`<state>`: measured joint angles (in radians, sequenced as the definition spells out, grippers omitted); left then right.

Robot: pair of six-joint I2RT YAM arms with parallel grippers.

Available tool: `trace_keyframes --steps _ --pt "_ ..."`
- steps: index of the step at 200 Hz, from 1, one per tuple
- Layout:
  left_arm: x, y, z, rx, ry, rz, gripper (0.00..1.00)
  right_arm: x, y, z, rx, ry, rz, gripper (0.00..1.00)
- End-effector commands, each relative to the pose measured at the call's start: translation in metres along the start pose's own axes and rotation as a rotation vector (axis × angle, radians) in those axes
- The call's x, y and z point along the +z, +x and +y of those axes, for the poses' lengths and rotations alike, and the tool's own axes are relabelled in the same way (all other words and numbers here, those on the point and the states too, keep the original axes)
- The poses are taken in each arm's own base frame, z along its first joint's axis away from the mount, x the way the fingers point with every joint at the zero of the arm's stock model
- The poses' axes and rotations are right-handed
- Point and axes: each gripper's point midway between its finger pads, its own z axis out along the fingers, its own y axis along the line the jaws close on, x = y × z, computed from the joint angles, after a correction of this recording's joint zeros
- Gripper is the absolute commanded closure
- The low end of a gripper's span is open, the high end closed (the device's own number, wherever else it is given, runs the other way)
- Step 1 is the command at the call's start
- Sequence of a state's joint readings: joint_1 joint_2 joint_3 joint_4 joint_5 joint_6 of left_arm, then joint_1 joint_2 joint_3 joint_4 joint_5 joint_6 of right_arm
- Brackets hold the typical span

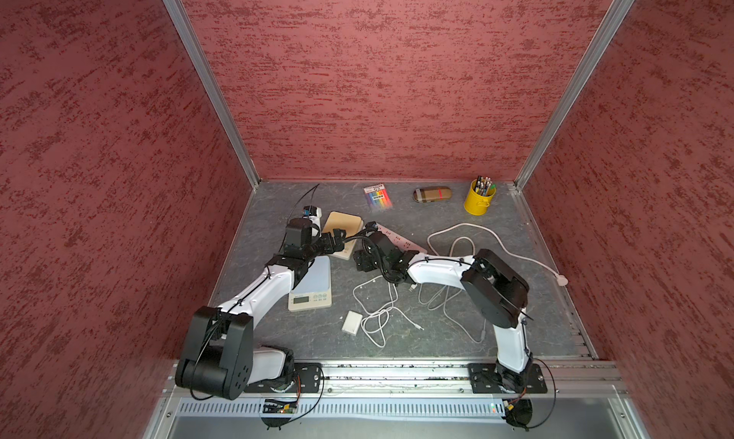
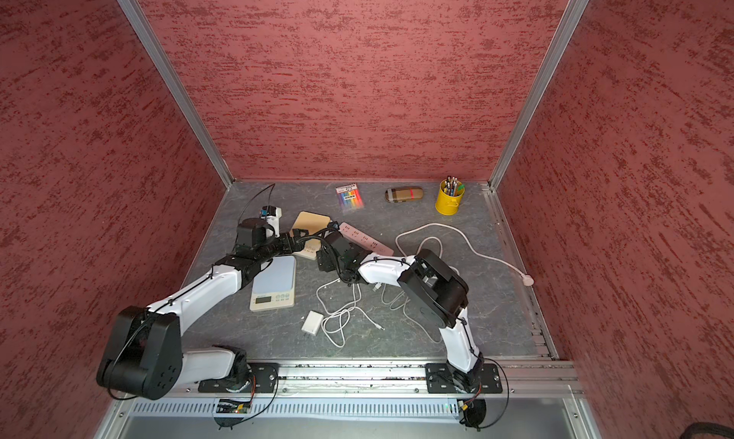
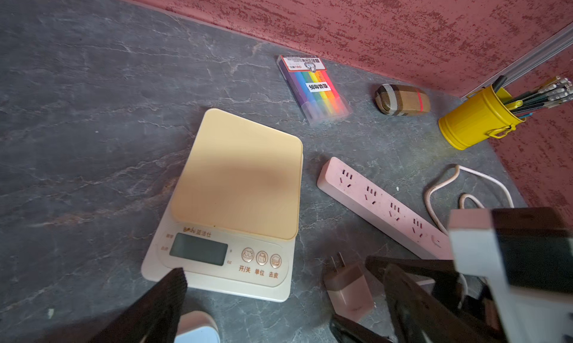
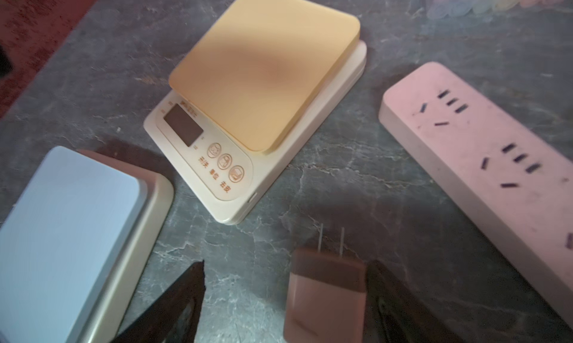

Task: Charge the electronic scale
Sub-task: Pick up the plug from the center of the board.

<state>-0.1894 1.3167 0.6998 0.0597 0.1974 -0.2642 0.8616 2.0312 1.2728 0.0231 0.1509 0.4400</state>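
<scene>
Top views, table: in both top views the grey table point(image 1: 278, 337) fills the lower middle of the frame, with red walls all round.
Top views, left arm: up it comes from the lower left. The left gripper point(image 1: 337, 237) hovers at the display end of the yellow-topped scale point(image 1: 344, 222), fingers apart, nothing in them.
Top views, right arm: in from the lower right. The right gripper point(image 1: 359, 258) sits low near centre frame, between that scale and the pink power strip point(image 1: 397, 239). From up here I can't read its fingers.
Top views, blue-topped scale: the blue-topped scale point(image 2: 276, 276) lies left of centre, partly under the left forearm, its display toward the bottom of the frame.
Top views, loose bits: a white charger point(image 2: 312, 322) and a coiled white cable point(image 2: 337, 322) lie lower centre, well apart from both grippers.
Top views, back row: a marker pack point(image 1: 379, 197), a pencil case point(image 1: 433, 194) and a yellow pen pot point(image 1: 478, 201) stand along the back wall.
Left wrist: the yellow-topped scale point(image 3: 235, 177) is dead ahead, flat on the table, display blank. The power strip point(image 3: 381, 208) lies beside it, not touching. Both of the left fingers point(image 3: 169, 295) show.
Right wrist: the right gripper point(image 4: 286, 264) is spread wide! A plug adapter point(image 4: 324, 298) lies between the fingers, prongs pointing away, hard against one and clear of the other, so not clamped. The yellow-topped scale point(image 4: 263, 68) sits just beyond.
</scene>
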Motion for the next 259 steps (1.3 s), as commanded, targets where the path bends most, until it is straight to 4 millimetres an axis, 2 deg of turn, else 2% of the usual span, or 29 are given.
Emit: trace_keyframes --steps 1,40,67,89,114,136,152,163,173,190,203,216,240,259 --pt "-0.001 0.001 -0.004 -0.035 0.038 0.022 0.0 0.004 0.007 -0.005 -0.01 0.05 0.04 0.19" --pt "-0.002 0.003 0.003 -0.071 0.035 0.035 0.0 0.016 0.03 -0.019 -0.041 0.112 0.099 0.25" --pt "-0.001 0.004 0.008 -0.109 0.025 0.06 0.0 0.016 0.036 -0.025 -0.059 0.149 0.109 0.45" --pt "-0.004 0.002 0.006 -0.075 0.038 0.044 0.0 0.011 0.035 -0.026 -0.083 0.156 0.115 0.63" --pt "-0.018 -0.017 -0.001 -0.003 0.059 -0.09 0.0 -0.006 0.02 -0.019 -0.176 0.118 0.114 0.71" --pt "-0.036 -0.036 -0.03 0.092 0.188 -0.261 0.0 -0.03 -0.003 -0.011 -0.302 0.02 0.163 0.73" --pt "-0.044 -0.043 -0.06 0.211 0.297 -0.33 0.0 -0.051 -0.021 -0.038 -0.349 0.09 0.216 0.79" --pt "-0.039 -0.038 -0.078 0.315 0.332 -0.317 0.0 -0.065 -0.033 -0.059 -0.364 0.131 0.247 0.8" --pt "-0.032 -0.034 -0.095 0.406 0.354 -0.306 0.01 -0.078 -0.038 -0.068 -0.367 0.105 0.284 0.8" --pt "-0.025 -0.014 -0.13 0.606 0.425 -0.317 0.0 -0.094 -0.039 -0.072 -0.335 0.012 0.355 0.77" --pt "-0.034 0.004 -0.157 0.772 0.534 -0.411 0.0 -0.103 -0.038 -0.072 -0.311 -0.037 0.4 0.78" --pt "-0.043 0.025 -0.174 0.904 0.653 -0.484 0.0 -0.11 -0.036 -0.07 -0.297 -0.092 0.428 0.79" --pt "-0.029 0.054 -0.186 1.095 0.744 -0.392 0.0 -0.12 -0.032 -0.065 -0.281 -0.168 0.456 0.76" --pt "-0.022 0.055 -0.192 1.14 0.752 -0.375 0.0 -0.127 -0.031 -0.065 -0.268 -0.199 0.479 0.74"
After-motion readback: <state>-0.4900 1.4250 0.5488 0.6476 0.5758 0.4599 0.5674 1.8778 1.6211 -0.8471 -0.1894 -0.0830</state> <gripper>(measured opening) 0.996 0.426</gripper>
